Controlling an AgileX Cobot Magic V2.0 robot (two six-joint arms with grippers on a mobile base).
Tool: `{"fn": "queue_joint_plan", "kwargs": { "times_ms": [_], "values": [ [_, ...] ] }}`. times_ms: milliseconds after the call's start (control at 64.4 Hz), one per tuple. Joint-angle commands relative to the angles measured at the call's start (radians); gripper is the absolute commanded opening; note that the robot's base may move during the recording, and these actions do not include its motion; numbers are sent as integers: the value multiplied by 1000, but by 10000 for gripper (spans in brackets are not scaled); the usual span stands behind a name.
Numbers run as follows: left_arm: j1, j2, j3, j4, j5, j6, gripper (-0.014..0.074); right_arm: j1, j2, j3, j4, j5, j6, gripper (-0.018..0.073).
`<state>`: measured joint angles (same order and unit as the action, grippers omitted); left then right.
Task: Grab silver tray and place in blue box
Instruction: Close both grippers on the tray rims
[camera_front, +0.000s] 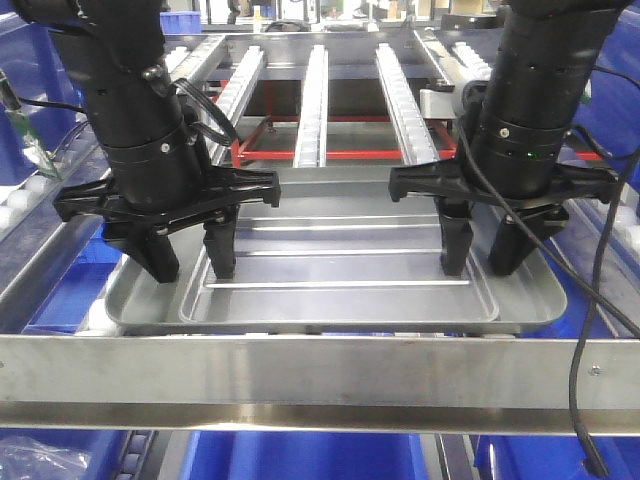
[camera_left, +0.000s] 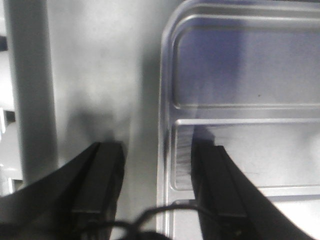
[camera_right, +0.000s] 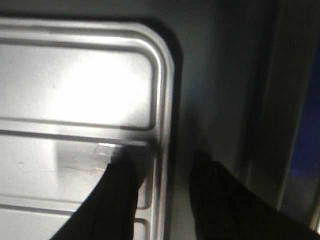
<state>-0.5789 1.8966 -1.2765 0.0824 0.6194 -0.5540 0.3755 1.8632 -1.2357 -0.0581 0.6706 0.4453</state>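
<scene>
The silver tray (camera_front: 340, 265) lies flat on the metal conveyor bed in the middle of the front view. My left gripper (camera_front: 190, 262) is open and straddles a raised ridge near the tray's left end, both fingers inside the outer rim. The left wrist view shows the ridge between the open fingers of that gripper (camera_left: 157, 149), with the tray (camera_left: 240, 65) on both sides. My right gripper (camera_front: 480, 265) is open and straddles the ridge near the right end; the right wrist view shows this gripper (camera_right: 164, 160) and the tray (camera_right: 75, 85). Blue plastic (camera_front: 300, 455) shows below the front rail; I cannot tell whether it is the blue box.
A steel rail (camera_front: 320, 370) crosses the front, just below the tray. Roller rails (camera_front: 312, 100) and a red frame (camera_front: 300, 155) lie behind the tray. Blue bins stand at the left (camera_front: 60, 290) and right (camera_front: 610, 110). A black cable (camera_front: 585, 400) hangs at the right.
</scene>
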Motion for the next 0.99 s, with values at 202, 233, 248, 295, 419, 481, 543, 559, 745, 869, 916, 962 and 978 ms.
{"fn": "queue_joint_plan", "kwargs": {
  "times_ms": [202,233,248,295,419,481,543,559,745,869,916,962,978],
  "values": [
    [-4,-44,-26,-3,-3,1,248,-5,-48,-29,-7,-31,-8,383],
    [-4,-44,-26,-3,-3,1,248,-5,-48,-29,-7,-31,-8,383],
    [-4,-44,-26,-3,-3,1,248,-5,-48,-29,-7,-31,-8,383],
    [-4,-44,-26,-3,-3,1,248,-5,-48,-29,-7,-31,-8,383],
    [-4,-44,-26,-3,-3,1,248,-5,-44,-29,-7,-38,-8,383],
    [-4,-44,-26,-3,-3,1,248,-5,-40,-29,-7,-42,-8,383],
    [-4,-40,-26,-3,-3,1,248,-5,-35,-29,-7,-42,-8,383],
    [-4,-37,-26,-3,-3,1,248,-5,-35,-29,-7,-41,-8,383],
    [-4,-28,-26,-21,-3,1,248,-5,-34,-29,-7,-39,-8,383],
    [-4,-28,-26,-21,0,1,248,-5,-34,-29,-7,-39,-8,383],
    [-4,-28,-26,-21,0,1,248,-5,-34,-29,-7,-39,-8,383],
    [-4,-28,-26,-21,0,1,246,-5,-34,-29,-7,-39,-8,383],
    [-4,-28,-26,-21,0,1,242,-5,-34,-29,-7,-39,-8,383]
  ]
}}
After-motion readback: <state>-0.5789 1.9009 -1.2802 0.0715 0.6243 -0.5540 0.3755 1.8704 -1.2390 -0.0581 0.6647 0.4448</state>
